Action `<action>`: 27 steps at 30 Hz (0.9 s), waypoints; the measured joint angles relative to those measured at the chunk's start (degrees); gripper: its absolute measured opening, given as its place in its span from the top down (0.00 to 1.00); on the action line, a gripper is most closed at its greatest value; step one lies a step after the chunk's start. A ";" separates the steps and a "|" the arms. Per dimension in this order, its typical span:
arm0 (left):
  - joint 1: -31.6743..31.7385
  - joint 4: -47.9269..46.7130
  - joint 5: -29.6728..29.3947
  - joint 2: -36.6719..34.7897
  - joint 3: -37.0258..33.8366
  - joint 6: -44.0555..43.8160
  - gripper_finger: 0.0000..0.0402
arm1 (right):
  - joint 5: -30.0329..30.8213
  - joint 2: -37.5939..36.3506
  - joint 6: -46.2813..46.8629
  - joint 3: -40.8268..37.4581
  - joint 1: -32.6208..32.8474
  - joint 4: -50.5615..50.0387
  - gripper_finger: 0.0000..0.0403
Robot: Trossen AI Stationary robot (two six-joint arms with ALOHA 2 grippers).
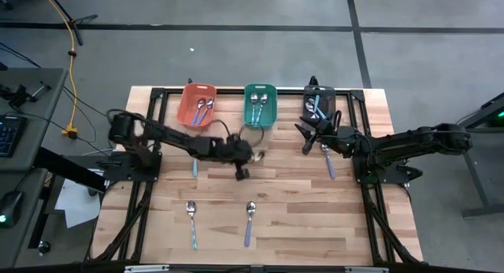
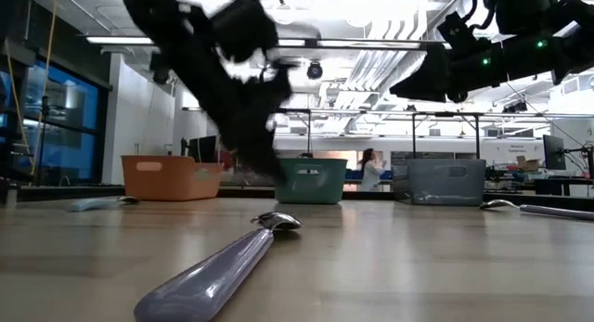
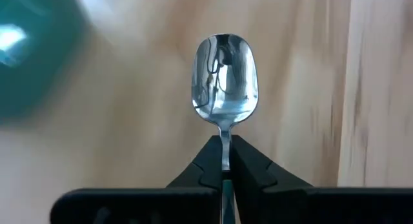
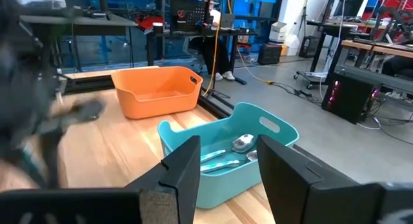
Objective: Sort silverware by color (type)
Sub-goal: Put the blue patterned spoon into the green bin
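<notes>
My left gripper (image 1: 253,155) is just in front of the teal bin (image 1: 260,105) and is shut on a spoon whose shiny bowl (image 3: 224,82) sticks out past the fingers; its handle is partly hidden. My right gripper (image 1: 309,138) is open in front of the dark grey bin (image 1: 319,102), holding nothing; in its wrist view its fingers (image 4: 184,175) frame the teal bin (image 4: 229,153). Loose spoons lie flat on the table: a purple one (image 1: 250,223), one more (image 1: 191,223), one by the right gripper (image 1: 328,161), and a light blue one (image 1: 195,166) beside the left arm. My left gripper pinches the spoon's thin neck (image 3: 224,154), just behind the bowl, between its two fingertips (image 3: 208,161). The fingers lie along the spoon and the bowl points straight out beyond them. The handle runs back between the fingers, partly in sight. The bowl hangs over the wood without touching it.
Orange bin (image 1: 198,105), teal bin and dark grey bin stand in a row at the far edge, each holding spoons. A black frame (image 1: 157,116) runs around the table. The wood between the near spoons and the arms is bare. A person (image 2: 371,170) stands far behind the table.
</notes>
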 joint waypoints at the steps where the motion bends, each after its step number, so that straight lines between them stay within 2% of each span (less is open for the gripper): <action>1: 0.71 0.08 -0.44 -1.87 0.21 0.25 0.99 | -0.04 0.00 0.00 0.00 0.00 -0.28 0.66; 8: 9.38 1.48 -0.55 -11.46 0.30 -1.89 0.99 | -0.48 0.00 0.48 0.00 0.00 -0.69 0.66; 12: 16.47 7.01 4.24 -12.05 0.19 -2.58 0.99 | -0.46 0.00 0.48 0.00 0.00 -0.64 0.66; 20: 27.07 25.92 20.24 -6.96 0.30 -11.74 0.99 | -0.46 0.00 0.94 0.00 0.00 -0.66 0.66; 27: 30.57 28.28 20.56 1.52 4.28 -14.89 0.99 | -0.46 0.00 0.94 0.00 0.00 -0.68 0.66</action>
